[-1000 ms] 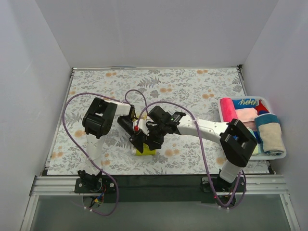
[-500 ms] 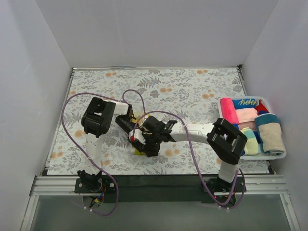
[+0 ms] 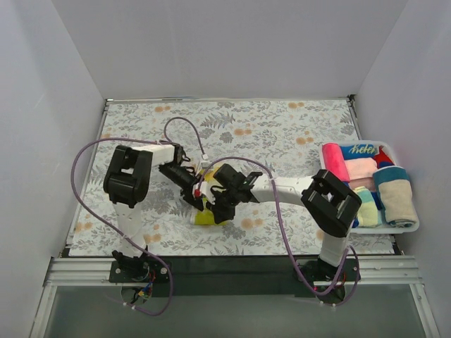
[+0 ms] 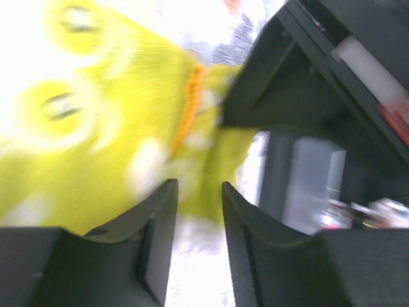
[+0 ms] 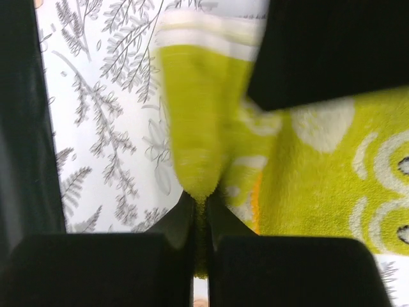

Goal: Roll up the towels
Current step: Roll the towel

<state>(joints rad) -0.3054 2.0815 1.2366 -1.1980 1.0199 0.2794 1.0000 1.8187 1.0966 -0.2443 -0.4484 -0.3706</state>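
While rolled cloth towels [image 3: 361, 169] sit in the white slotted plastic basket [image 3: 405, 227] at 3 o'clock, the yellow patterned cloth towel [image 3: 206, 217] lies near centre, toward 6 o'clock, apparently unfinished. Right gripper [image 5: 201, 198] pinches its fold; left gripper [image 4: 195, 192] jaws are slightly spread, holding nothing.

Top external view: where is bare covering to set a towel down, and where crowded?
Free: the far strip of floral covering below the back wall, and the patch beyond the right arm, left of the basket. Crowded: the middle, where the left pincer and right pincer meet at the yellow towel; the basket is packed with towels.
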